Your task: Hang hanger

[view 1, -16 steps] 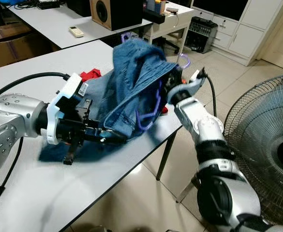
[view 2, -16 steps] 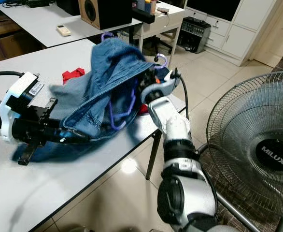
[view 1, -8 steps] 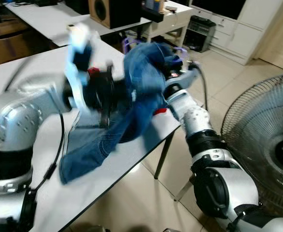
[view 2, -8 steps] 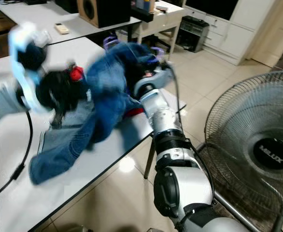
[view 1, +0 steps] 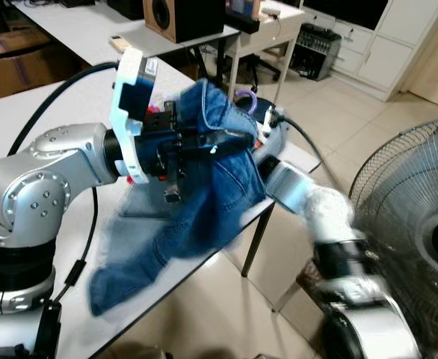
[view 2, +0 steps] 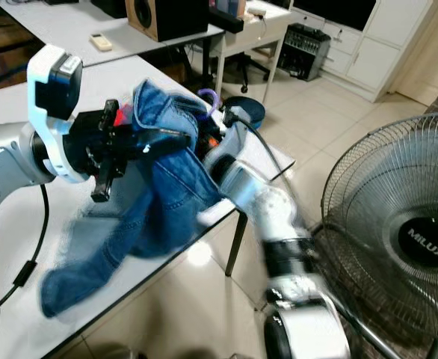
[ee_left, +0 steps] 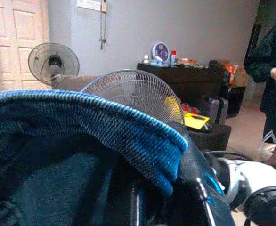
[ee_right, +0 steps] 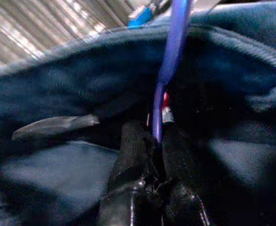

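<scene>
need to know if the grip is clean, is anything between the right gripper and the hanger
Nothing visible. In the right wrist view the right gripper is shut directly on the purple hanger; the denim garment surrounds them, held up by the left gripper.

blue denim jeans [view 1: 217, 179], purple hanger [ee_right: 173, 52]

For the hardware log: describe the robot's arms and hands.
Both arms are silver metal with black joints. The left arm carries a black cable and a white-and-blue wrist camera housing. The right hand has two long black fingers.
</scene>
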